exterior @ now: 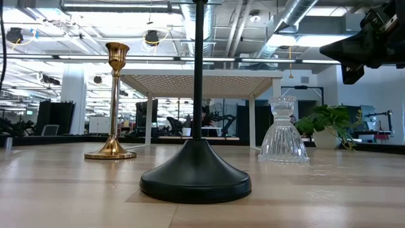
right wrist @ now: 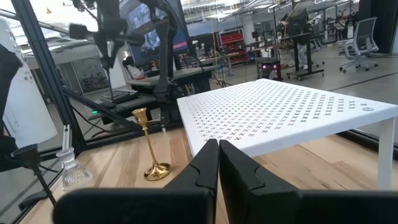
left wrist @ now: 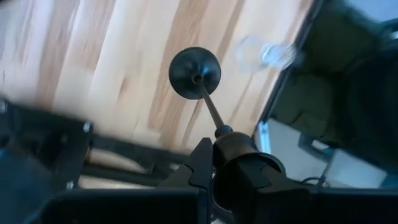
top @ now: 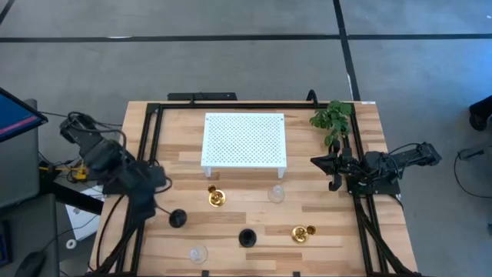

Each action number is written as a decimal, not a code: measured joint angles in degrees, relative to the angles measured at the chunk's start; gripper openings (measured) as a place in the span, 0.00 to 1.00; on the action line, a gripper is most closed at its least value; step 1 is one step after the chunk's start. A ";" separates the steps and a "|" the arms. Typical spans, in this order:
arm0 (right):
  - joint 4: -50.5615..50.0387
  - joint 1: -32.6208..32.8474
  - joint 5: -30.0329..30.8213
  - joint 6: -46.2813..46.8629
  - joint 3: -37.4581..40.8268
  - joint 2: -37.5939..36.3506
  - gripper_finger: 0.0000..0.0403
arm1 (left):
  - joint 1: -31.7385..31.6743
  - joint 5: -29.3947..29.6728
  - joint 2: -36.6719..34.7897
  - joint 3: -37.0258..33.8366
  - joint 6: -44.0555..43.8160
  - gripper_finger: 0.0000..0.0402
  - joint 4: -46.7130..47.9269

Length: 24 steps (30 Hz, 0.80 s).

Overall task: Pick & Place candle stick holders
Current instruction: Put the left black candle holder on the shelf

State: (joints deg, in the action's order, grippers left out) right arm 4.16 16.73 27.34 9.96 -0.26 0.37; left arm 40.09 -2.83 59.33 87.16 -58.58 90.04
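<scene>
Room inventory, as I see it from my station: grey concrete floor (top: 231, 61) crossed by dark lines; light wood-plank surface (top: 254, 231) edged by a black frame; open ceiling with silver ducts (exterior: 297, 19) and pipes; bright overhead lighting; distant workstations; grey office chairs (right wrist: 364, 34); monitor (top: 15, 115) beside the surface.
</scene>
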 joint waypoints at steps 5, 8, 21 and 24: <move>0.00 0.00 0.04 0.15 -0.01 -0.01 0.01 | -6.54 0.23 4.04 7.28 8.21 0.05 -0.04; 0.36 0.00 -0.10 0.72 0.00 0.01 0.01 | -9.38 0.33 5.36 9.74 12.63 0.05 -0.06; 16.71 -0.78 -0.93 0.59 -2.06 15.46 0.00 | -13.21 0.20 9.84 10.71 13.74 0.05 0.00; 20.32 -1.33 0.04 0.46 -4.80 22.66 0.00 | -14.46 1.23 13.73 10.71 13.68 0.05 -0.02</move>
State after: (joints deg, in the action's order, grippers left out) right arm 24.49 15.40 27.38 10.42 -5.06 23.03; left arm 25.63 -1.61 73.05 97.86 -44.91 90.02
